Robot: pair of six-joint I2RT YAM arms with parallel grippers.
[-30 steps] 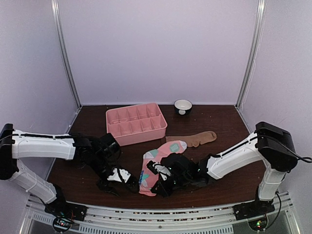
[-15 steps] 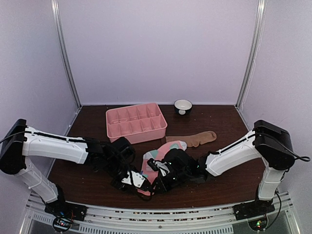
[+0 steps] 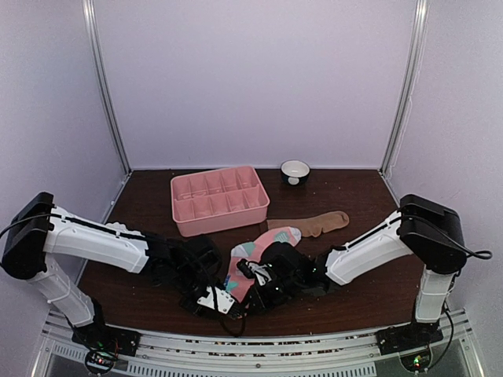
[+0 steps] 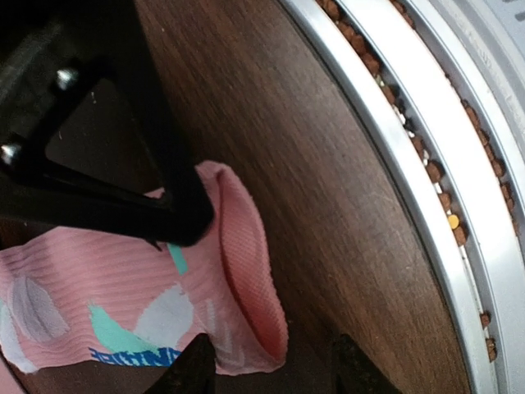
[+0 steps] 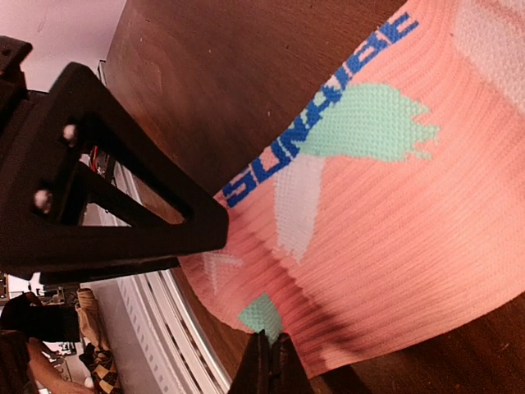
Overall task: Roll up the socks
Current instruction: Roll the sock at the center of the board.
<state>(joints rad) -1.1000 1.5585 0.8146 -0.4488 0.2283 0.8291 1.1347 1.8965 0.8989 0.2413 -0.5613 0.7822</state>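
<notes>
where it's gripped, pink sock point(image 4: 98, 275) curls

The only writing that shows is a single word in blue capital letters point(image 5: 320, 115) knitted into the pink sock point(image 5: 410, 246), running along it beside a teal patch in the right wrist view. It begins "SUN" and looks like "SUNHUBE", though the later letters are unsure. From the left wrist, the same blue lettering is too small to read.

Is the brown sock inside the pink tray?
No, the brown sock lies flat on the table, outside the pink tray.
</notes>
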